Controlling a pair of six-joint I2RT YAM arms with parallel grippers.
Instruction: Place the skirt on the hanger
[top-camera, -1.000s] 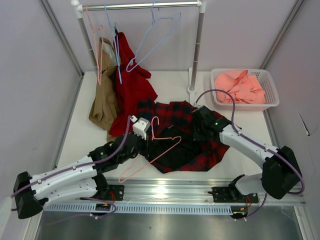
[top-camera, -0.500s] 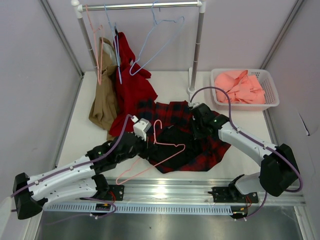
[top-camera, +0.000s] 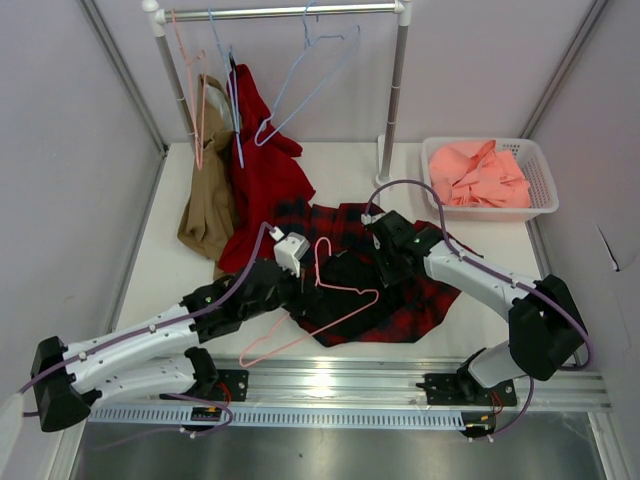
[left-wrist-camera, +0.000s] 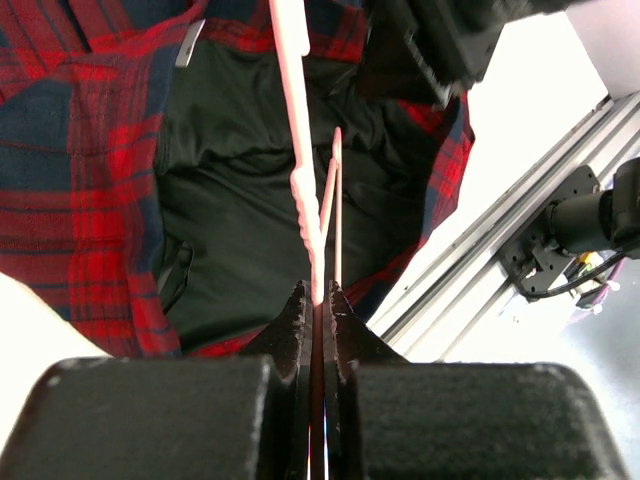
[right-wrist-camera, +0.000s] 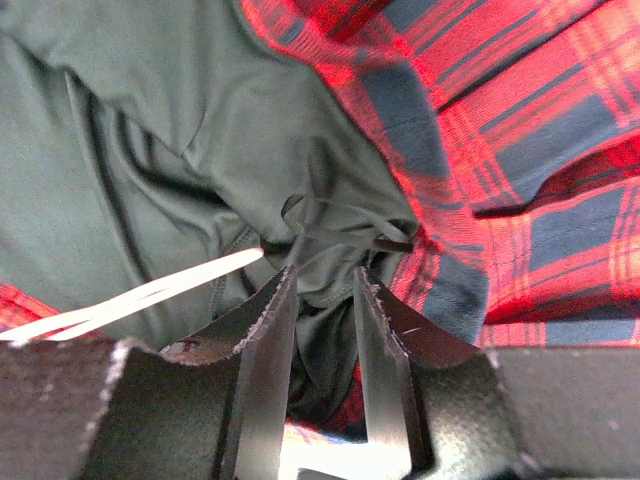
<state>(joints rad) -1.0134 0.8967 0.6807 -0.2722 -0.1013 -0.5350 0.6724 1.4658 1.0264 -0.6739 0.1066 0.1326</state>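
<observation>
The red and navy plaid skirt (top-camera: 430, 300) lies crumpled mid-table with its black lining (top-camera: 350, 270) turned up. My left gripper (top-camera: 300, 283) is shut on the thin pink hanger (top-camera: 350, 290), which lies tilted over the lining with its hook (top-camera: 320, 252) pointing to the back. In the left wrist view the hanger wire (left-wrist-camera: 300, 150) runs out from between the closed jaws (left-wrist-camera: 317, 295) over the skirt (left-wrist-camera: 70, 180). My right gripper (top-camera: 385, 262) is down on the skirt; in its wrist view its jaws (right-wrist-camera: 322, 275) are parted over the lining (right-wrist-camera: 150, 120) beside plaid cloth (right-wrist-camera: 520, 150).
A clothes rack (top-camera: 280, 12) stands at the back with light-blue hangers (top-camera: 300, 85), another pink hanger (top-camera: 190, 90), a solid-red garment (top-camera: 262, 170) and a tan garment (top-camera: 208, 200). A white basket (top-camera: 540, 205) holds salmon-pink cloth (top-camera: 480, 175) at back right. A metal rail (top-camera: 400, 385) runs along the near edge.
My left gripper has carried the hanger rightward, further over the skirt's lining. My right gripper has stayed at about the same place on the skirt.
</observation>
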